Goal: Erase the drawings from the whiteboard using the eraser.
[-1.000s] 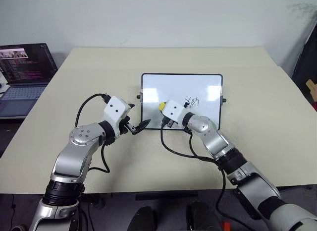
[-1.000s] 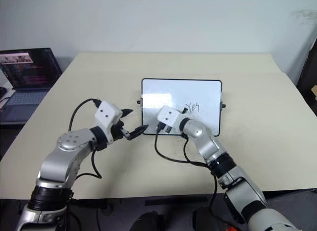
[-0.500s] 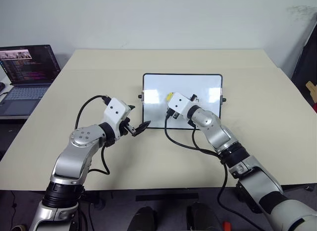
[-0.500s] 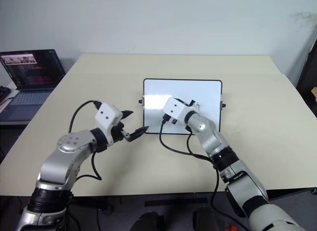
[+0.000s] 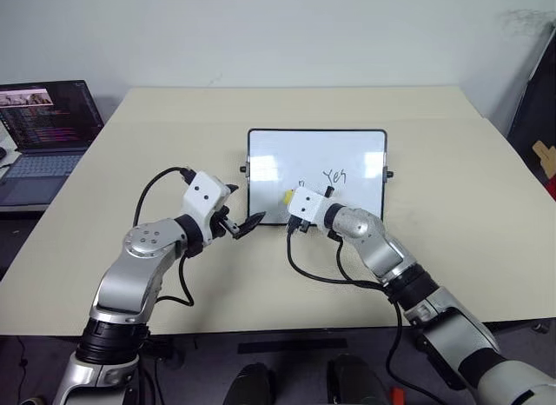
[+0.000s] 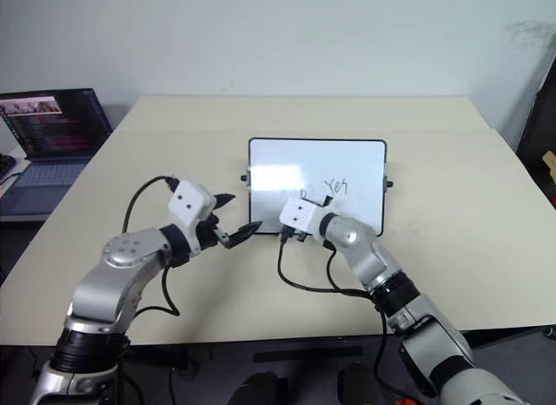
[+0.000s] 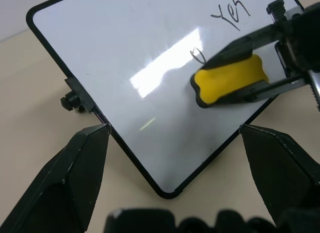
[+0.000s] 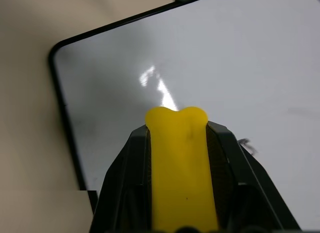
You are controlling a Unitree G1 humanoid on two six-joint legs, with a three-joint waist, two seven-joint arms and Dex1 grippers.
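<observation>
Right gripper (image 7: pixel 260 68) clamped on the eraser (image 7: pixel 227 82): looks soft, squashed at mid-length, tip on the whiteboard (image 5: pixel 269 153). Left gripper (image 5: pixel 241 227) spread apart at the board's near-left corner. Board probably light, liable to slide.

A small glossy whiteboard (image 5: pixel 316 153) with a thin black frame, rounded corners and black side knobs stands tilted back on the beige tabletop (image 5: pixel 452 162). The handwritten word "Yes" (image 5: pixel 334 175) is legible right of the board's centre, with a faint stroke remnant (image 7: pixel 197 55) beside the yellow eraser (image 7: pixel 229 83), which is clamped in the right tool (image 7: pixel 235 73) against the board's near half.
</observation>
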